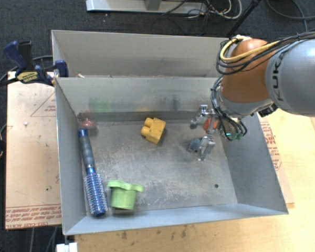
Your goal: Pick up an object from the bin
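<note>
Reading the bin [147, 56] L to R.

Far left, along the left wall, lies a blue brush [90, 172]. It's long, w/ a pinkish tip toward the back wall and the bristle end down near the front-left corner. Just beside the bristles is a light-green plastic cup [123, 195] w/ a flared rim, lying tilted. Can't tell if the two touch.

Mid-bin, toward the back, sits a chunky yellow plastic block [153, 129] on its own, well apart from brush and cup.

Right of it is bare floor, then the gripper [201, 134], low in the bin's right part near the right wall. Its claw is spread, w/ an orange-red item showing between the fingers and a blue-grey one beside them, but it has no grip on anything.

My read is that this is the approach step and the pick isn't made yet. The claw is open over small items. The orange-red item is the nearest candidate, right at the claw, so I'd treat that as the target.

Next move, as I judge it:
- keep the orange-red item between the fingers
- turn the wrist so the fingers meet its sides
- go down, close, lift

Risk: the item looks small, so an off-centre pinch could squirt it away across the floor.
</note>
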